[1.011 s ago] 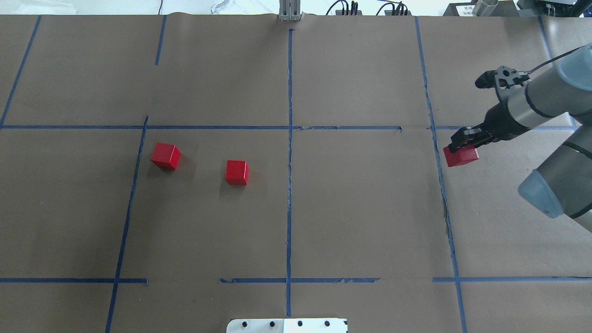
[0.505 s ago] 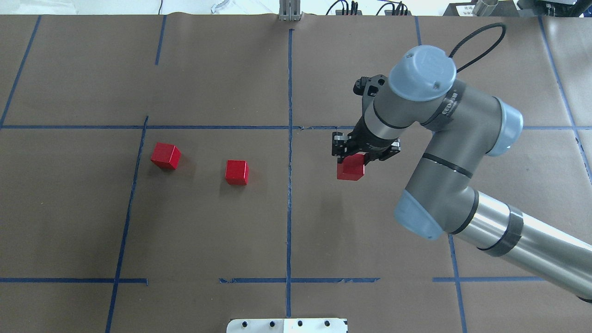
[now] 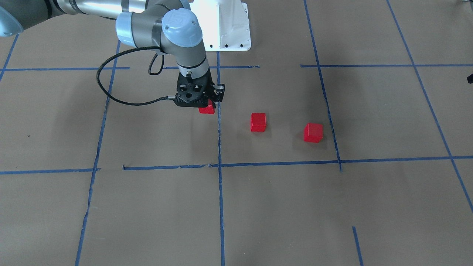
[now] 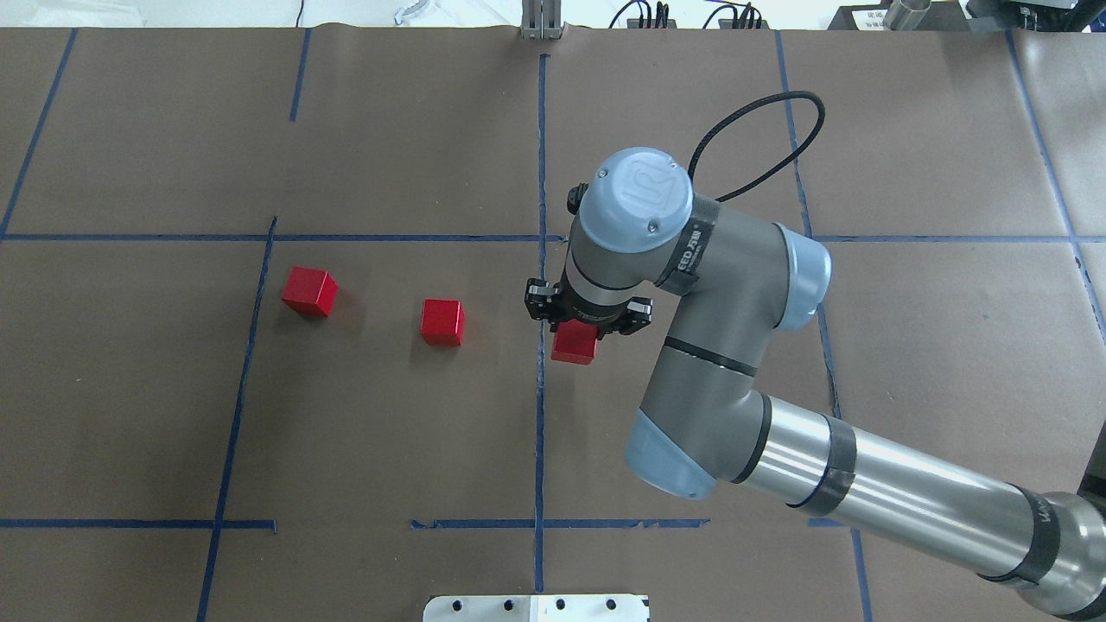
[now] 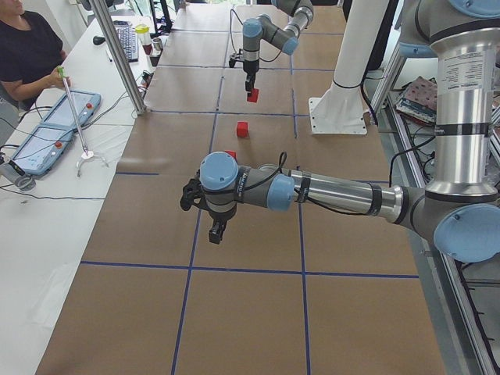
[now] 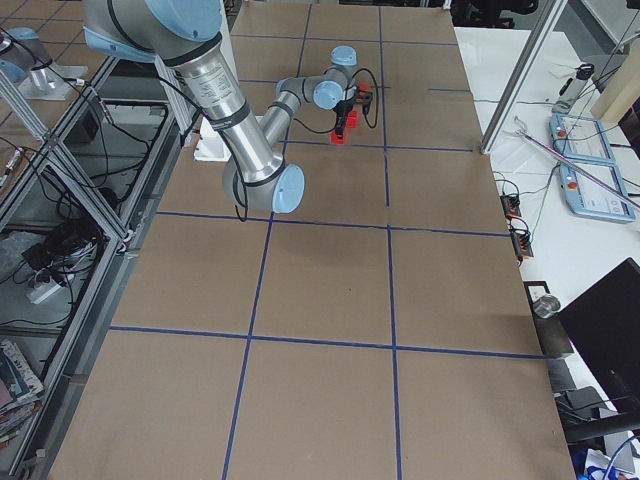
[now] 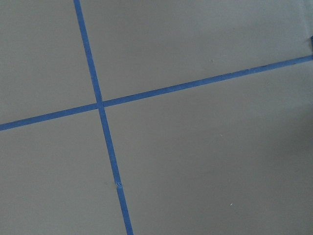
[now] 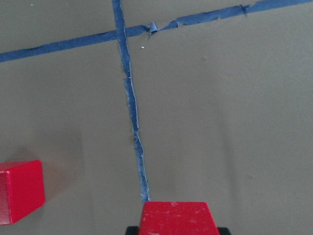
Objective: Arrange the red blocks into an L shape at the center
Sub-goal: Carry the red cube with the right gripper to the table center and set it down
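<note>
My right gripper is shut on a red block, held low over the brown paper just right of the vertical blue tape line at the center. The front view shows the same gripper and block. The wrist view shows the held block at the bottom edge, with the torn tape line ahead. Two more red blocks lie left of the line, one near and one farther. My left gripper hangs over bare paper far from the blocks; I cannot tell if it is open.
The white robot base plate sits at the table's near edge. A black cable loops off the right wrist. An operator sits at a side table with tablets. Blue tape grid lines cross the paper.
My right arm has swung left from the table's right side, carrying the red block to just right of the central tape line. The two other blocks have not moved.
</note>
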Controlling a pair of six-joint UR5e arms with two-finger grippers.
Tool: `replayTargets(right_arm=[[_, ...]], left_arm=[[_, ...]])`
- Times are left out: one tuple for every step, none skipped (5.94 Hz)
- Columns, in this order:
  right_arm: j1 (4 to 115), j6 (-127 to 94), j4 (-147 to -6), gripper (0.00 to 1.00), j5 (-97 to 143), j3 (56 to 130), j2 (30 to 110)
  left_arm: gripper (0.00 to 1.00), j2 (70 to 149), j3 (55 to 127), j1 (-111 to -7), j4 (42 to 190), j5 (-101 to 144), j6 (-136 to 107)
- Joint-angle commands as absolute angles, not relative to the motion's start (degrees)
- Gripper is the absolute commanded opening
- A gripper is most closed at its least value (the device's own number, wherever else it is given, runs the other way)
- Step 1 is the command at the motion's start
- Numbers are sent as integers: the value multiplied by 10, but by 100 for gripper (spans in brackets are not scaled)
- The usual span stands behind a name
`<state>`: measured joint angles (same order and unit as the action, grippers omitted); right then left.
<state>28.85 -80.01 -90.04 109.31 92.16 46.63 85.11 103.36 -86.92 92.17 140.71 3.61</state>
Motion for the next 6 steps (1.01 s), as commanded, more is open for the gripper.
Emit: replayTargets(right_arm=[[277, -765, -899, 0, 1084, 904, 458], [272, -760, -900, 0, 1082, 902, 458], [268, -765, -900, 2, 1081, 892, 448], [264, -767, -899, 2, 1081, 892, 447], [261, -767, -899, 3, 1080, 891, 447], [259, -768, -899, 5, 1079, 887, 446]], left_arm=[[100, 851, 1040, -869, 921, 1407, 34], [100, 851, 1040, -869, 921, 1407, 34], [100, 850, 1040, -869, 921, 1408, 34], [100, 849, 1040, -869, 921, 1409, 34], [100, 849, 1040, -869, 921, 1410, 34], [100, 849, 1039, -869, 921, 1410, 34]])
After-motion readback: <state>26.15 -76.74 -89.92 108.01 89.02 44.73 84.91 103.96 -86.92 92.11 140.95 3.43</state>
